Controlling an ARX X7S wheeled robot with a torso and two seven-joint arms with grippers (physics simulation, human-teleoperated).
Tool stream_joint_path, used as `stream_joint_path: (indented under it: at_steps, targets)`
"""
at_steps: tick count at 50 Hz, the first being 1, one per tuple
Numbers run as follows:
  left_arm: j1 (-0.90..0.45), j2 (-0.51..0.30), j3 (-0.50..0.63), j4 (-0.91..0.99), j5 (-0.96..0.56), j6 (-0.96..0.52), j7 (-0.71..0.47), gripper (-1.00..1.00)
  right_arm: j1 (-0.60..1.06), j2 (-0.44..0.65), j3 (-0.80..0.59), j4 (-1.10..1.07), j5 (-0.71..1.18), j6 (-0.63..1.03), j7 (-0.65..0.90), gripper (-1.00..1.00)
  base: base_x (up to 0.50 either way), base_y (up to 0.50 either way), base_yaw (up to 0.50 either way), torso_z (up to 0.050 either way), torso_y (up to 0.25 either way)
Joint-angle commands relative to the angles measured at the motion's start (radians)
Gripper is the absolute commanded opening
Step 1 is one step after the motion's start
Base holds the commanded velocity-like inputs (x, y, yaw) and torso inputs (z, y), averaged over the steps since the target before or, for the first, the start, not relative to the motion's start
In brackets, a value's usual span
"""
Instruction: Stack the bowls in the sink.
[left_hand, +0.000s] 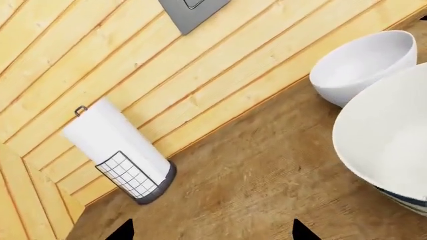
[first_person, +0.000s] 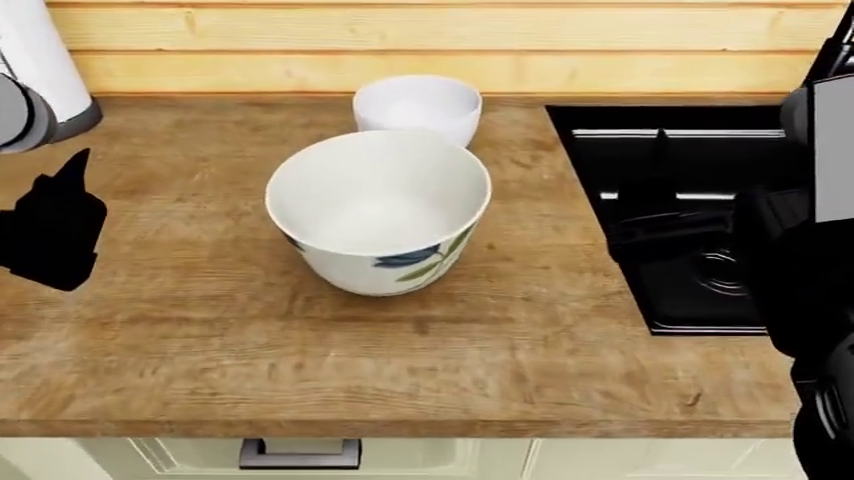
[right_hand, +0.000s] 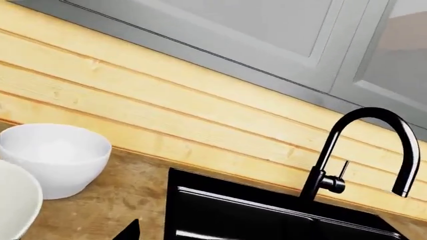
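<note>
spanning the whole scene, the wooden counter (first_person: 174, 330) carries both bowls, with the black sink (first_person: 627, 190) set into it at the right and holding neither. the larger bowl (first_person: 378, 210), cream with a leaf print low on its side, sits mid-counter; the smaller white bowl (first_person: 416, 107) stands just behind it, near the plank wall. a paper towel roll (left_hand: 117, 150) stands in the far left corner. the left gripper (first_person: 54, 230) hangs well left of the bowls, the right gripper (first_person: 694, 235) over the sink; i cannot tell how far either's jaws are parted, and neither holds anything.
</note>
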Motion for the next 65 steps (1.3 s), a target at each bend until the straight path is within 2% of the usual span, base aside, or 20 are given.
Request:
stream_joint_path:
  at_steps: [1, 29, 38, 43, 48, 51, 59, 65]
  targets:
    - [-0.039, 0.01, 0.035, -0.008, -0.008, 0.003, -0.004, 1.0, 0.0, 0.013, 0.0, 0.002, 0.006, -0.018, 0.01, 1.0, 0.5, 0.0, 0.0, 0.0, 0.01]
    - [-0.049, -0.003, 0.055, 0.005, 0.012, 0.028, 0.026, 1.0, -0.017, 0.028, -0.013, -0.003, -0.014, -0.034, -0.01, 1.0, 0.5, 0.0, 0.0, 0.0, 0.001]
    - [-0.05, -0.012, 0.05, 0.006, 0.018, 0.034, 0.046, 1.0, 0.017, 0.025, -0.063, 0.011, 0.011, -0.01, 0.03, 1.0, 0.39, 0.0, 0.0, 0.0, 0.002]
    - [-0.07, -0.018, 0.062, 0.008, -0.011, 0.051, 0.034, 1.0, 0.179, 0.007, -0.118, 0.059, 0.143, -0.021, 0.112, 1.0, 0.0, 0.0, 0.0, 0.0, 0.0]
    - [-0.074, -0.022, 0.057, 0.011, -0.016, 0.064, 0.041, 1.0, 0.514, -0.02, -0.338, 0.161, 0.253, -0.108, 0.128, 1.0, 0.0, 0.0, 0.0, 0.0, 0.0]
    - [-0.072, -0.027, 0.048, 0.016, -0.017, 0.074, 0.05, 1.0, 0.665, -0.1, -0.426, 0.277, 0.269, -0.109, 0.119, 1.0, 0.0, 0.0, 0.0, 0.0, 0.0]
    - [-0.069, -0.028, 0.039, 0.021, -0.01, 0.084, 0.066, 1.0, 0.848, -0.291, -0.524, 0.594, 0.185, -0.026, -0.011, 1.0, 0.0, 0.0, 0.0, 0.0, 0.0]
    - [-0.073, -0.026, 0.04, 0.019, -0.007, 0.085, 0.073, 1.0, 0.899, -0.397, -0.556, 0.79, 0.112, -0.011, -0.123, 1.0, 0.0, 0.0, 0.0, 0.0, 0.0]
